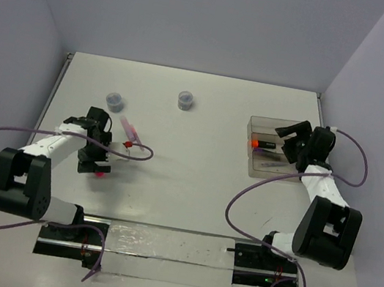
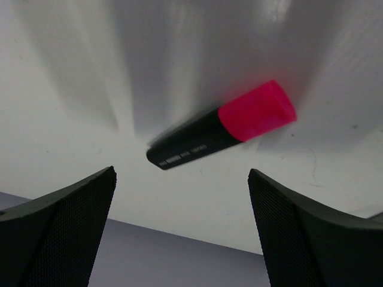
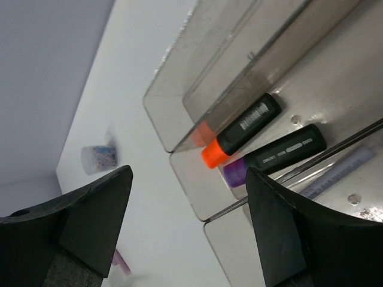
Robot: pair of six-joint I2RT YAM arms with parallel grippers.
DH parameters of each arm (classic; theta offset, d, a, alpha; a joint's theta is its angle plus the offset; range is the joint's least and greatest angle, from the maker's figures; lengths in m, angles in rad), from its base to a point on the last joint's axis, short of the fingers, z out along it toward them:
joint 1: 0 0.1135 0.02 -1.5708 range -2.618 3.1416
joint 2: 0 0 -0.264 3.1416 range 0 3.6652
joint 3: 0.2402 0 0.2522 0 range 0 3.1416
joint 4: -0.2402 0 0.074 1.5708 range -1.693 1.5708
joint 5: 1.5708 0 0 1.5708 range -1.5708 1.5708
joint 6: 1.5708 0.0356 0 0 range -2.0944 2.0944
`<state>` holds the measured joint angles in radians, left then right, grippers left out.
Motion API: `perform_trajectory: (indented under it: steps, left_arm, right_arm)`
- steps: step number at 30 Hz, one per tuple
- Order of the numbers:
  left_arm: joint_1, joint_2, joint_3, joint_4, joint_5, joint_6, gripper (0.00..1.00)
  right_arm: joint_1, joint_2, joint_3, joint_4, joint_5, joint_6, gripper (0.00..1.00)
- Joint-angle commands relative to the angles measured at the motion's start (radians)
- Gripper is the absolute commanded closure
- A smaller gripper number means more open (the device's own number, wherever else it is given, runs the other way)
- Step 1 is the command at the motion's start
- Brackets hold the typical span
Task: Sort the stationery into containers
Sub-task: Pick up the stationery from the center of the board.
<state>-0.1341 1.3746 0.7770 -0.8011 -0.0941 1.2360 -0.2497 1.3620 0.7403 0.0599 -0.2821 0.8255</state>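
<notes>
**Op:** I have the left jaws spread wide and empty over the pink marker (image 2: 221, 125). It lies flat on the counter (image 1: 190, 195), slanted across the gap and ahead of the tips, not between them.

**Spotter:** What's the worry there?

**Op:** The slant. If I close as I am, I think one finger meets the barrel first and it pivots or rolls away. It looks like a smooth round body, so it could also squirt out. I'd square my wrist to it and come lower first.

**Spotter:** Anything else on that side?

**Op:** My cable (image 1: 138, 153) loops close to the pale pen (image 1: 129, 129), and a jar (image 1: 114, 100) stands just beyond. A wide swing might drag or knock either one.

**Spotter:** And the right?

**Op:** The right jaws are parted with nothing in them, hanging over the tray (image 3: 161, 119). The orange marker (image 3: 239, 130) and the purple one (image 3: 278, 154) lie side by side in the middle compartment. A lilac pen (image 3: 341, 173) is in the next one.

**Spotter:** So that side is safe?

**Op:** Not quite. The fingers hang well above the dividers. If I go down in there and pull sideways rather than up, I could hook a wall, shift the light tray or tip the markers out.
</notes>
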Motion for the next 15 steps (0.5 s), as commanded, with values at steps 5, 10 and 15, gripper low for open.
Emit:
perform_trajectory:
  steps: [5,10,15]
  left_arm:
    - [-0.039,0.106,0.066,0.074,-0.001,0.084,0.01]
    - [-0.094,0.212,0.034,0.12,-0.114,0.019,0.05]
    - [-0.096,0.275,0.045,0.083,-0.092,-0.039,0.1]
  right_arm:
    - [-0.005,-0.149,0.027,0.005,-0.038,-0.035,0.16]
    - [-0.005,-0.179,0.018,0.003,-0.055,-0.038,0.16]
    - [-0.006,-0.191,0.015,-0.003,-0.054,-0.039,0.17]
